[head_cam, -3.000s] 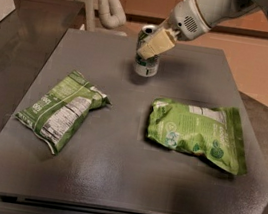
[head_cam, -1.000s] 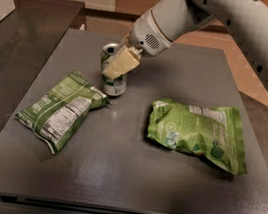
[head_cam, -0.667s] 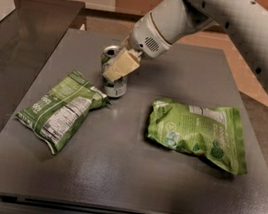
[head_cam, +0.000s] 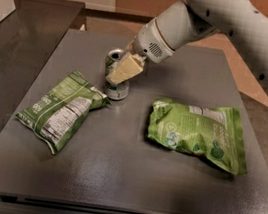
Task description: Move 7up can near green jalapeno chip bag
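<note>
Cream-fingered claw (head_cam: 116,75) on the white robot arm (head_cam: 228,23) reaches down from the far right and is opening around the small silver-and-green 7up can (head_cam: 117,91), far-left of centre on the dark grey table (head_cam: 113,176). That can stands just beside the dark green jalapeno chip bag (head_cam: 60,110) with its white nutrition panel. 1 brighter lime-green chip bag (head_cam: 198,132) lies well apart, right.

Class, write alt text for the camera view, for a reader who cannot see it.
The gripper is releasing the 7up can on the dark table, beside the green jalapeno chip bag; a lime-green bag lies farther right.
</note>
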Controlling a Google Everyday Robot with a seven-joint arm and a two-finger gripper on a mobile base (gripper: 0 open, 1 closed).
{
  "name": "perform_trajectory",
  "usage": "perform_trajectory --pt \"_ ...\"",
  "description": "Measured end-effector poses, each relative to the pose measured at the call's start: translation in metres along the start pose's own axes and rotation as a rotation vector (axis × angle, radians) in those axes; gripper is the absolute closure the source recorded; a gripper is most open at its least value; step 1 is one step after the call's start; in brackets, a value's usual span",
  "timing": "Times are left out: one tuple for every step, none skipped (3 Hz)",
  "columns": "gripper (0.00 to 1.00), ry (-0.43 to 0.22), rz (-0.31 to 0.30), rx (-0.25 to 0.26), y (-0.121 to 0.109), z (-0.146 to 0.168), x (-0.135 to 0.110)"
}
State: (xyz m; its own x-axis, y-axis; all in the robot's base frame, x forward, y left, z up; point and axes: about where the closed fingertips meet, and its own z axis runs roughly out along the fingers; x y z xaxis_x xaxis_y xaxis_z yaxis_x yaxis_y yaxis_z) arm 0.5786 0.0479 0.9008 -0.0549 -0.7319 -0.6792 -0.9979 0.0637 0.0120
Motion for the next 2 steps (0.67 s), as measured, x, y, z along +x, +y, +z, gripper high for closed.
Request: perform_trajectory --pt "0.00 0.001 -0.002 -0.004 0.0008 0.0020 -0.0010" --pt "0.00 0.001 -0.002 -0.004 0.0008 0.0021 -0.0010"
